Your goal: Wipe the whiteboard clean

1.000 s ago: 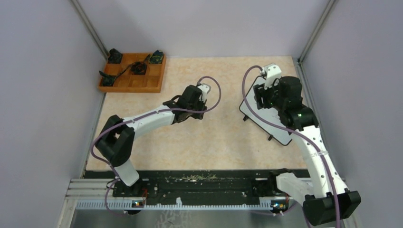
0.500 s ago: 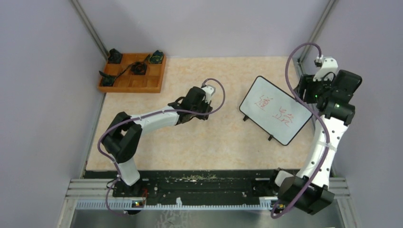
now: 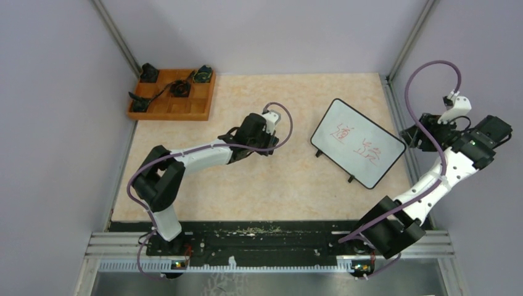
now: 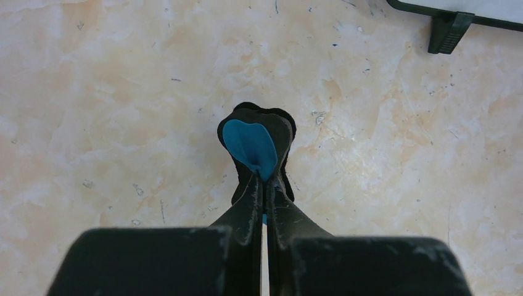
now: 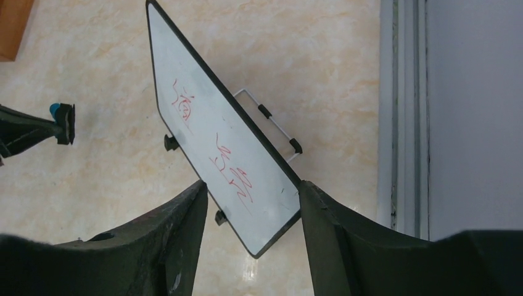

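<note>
The whiteboard [image 3: 358, 143] stands tilted on small black feet at the right of the table, with red handwritten marks on it. It also shows in the right wrist view [image 5: 216, 135], and one foot and an edge show in the left wrist view [image 4: 449, 28]. My left gripper [image 3: 270, 143] is left of the board and apart from it. It is shut on a small black eraser with a blue top [image 4: 253, 145], held just over the table. My right gripper [image 3: 412, 137] is open and empty, just off the board's right corner [image 5: 250, 191].
A wooden compartment tray [image 3: 166, 115] with small black parts sits at the far left corner; its corner shows in the right wrist view [image 5: 12, 24]. A metal rail [image 3: 395, 105] and grey wall run close along the right side. A wire stand [image 5: 277, 126] sticks out behind the board.
My right arm has swung from over the whiteboard out to the right, uncovering the board. My left gripper, with the eraser, has shifted slightly right.
</note>
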Robot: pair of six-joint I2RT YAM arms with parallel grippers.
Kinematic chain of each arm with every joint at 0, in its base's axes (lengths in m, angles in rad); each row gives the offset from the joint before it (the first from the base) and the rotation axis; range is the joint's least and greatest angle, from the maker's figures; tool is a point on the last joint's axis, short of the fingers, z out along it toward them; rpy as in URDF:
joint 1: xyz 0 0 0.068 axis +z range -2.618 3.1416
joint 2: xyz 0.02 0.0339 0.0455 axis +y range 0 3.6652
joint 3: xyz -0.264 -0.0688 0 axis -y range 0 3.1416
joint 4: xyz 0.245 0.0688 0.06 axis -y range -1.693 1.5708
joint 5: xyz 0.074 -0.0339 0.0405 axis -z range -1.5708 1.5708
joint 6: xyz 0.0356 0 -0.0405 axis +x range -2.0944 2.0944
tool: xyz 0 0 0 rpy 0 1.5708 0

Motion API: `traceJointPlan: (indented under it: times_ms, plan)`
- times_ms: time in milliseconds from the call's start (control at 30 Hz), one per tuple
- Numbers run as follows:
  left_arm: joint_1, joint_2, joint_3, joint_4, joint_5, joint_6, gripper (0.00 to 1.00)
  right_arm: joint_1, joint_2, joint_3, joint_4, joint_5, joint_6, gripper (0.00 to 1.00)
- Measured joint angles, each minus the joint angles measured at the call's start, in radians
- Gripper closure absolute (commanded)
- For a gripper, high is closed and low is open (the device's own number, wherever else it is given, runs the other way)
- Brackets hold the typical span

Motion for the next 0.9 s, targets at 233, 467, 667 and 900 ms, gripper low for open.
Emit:
traceJointPlan:
  times_ms: [233,467,667,900]
  plan:
    - [-0.027,0.0,0.008,0.023,0.018,0.014,1.0,-0.112,0.048,0.0,-0.146,-0.117,-0.2,0.44]
    - [-0.082,0.006,0.075,0.028,0.017,0.04,1.0,-0.226,0.163,0.021,-0.375,-0.222,-0.493,0.46]
    - [-0.095,0.013,0.086,0.033,0.016,0.043,1.0,-0.28,0.293,0.031,-0.472,-0.248,-0.662,0.46]
    - [-0.1,0.018,0.103,0.033,0.014,0.047,1.0,-0.279,0.34,0.031,-0.521,-0.278,-0.756,0.49]
